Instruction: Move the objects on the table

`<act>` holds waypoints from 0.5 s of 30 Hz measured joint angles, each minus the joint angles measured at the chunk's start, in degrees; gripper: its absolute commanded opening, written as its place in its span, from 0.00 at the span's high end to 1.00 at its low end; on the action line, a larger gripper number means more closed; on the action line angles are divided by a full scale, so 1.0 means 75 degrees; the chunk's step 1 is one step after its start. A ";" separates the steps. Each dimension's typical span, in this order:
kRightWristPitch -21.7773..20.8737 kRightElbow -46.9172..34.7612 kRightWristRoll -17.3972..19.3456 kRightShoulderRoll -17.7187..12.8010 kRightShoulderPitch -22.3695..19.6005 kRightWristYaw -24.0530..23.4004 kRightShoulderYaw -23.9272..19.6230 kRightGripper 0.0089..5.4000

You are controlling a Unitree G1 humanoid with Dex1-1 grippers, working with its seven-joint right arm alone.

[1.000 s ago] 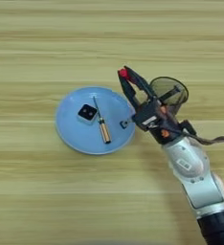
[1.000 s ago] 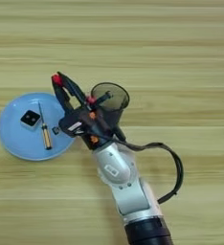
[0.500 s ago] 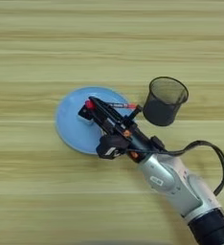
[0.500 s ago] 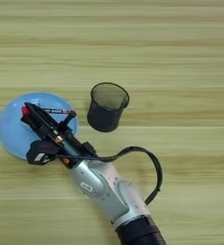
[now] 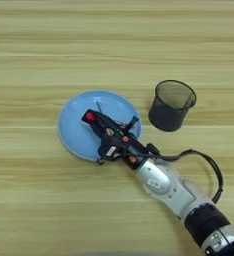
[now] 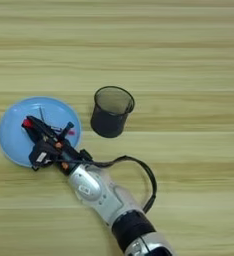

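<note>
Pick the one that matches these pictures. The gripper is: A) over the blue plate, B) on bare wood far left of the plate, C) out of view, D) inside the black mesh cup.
A: the gripper reaches over the blue plate, while the black mesh cup stands apart to the plate's right.

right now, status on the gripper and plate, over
Right gripper low over blue plate. Thin metal shaft pokes out beyond it. Mesh cup upright, apart.
</note>
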 measured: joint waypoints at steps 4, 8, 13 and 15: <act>-0.0159 0.0273 0.0476 0.0057 -0.0118 0.0338 0.0065 0.85; -0.0140 0.0388 0.0616 0.0070 -0.0035 0.0580 0.0167 0.77; -0.0134 0.0422 0.0672 0.0057 0.0005 0.0675 0.0166 0.67; -0.0133 0.0422 0.0673 0.0051 0.0005 0.0676 0.0166 0.62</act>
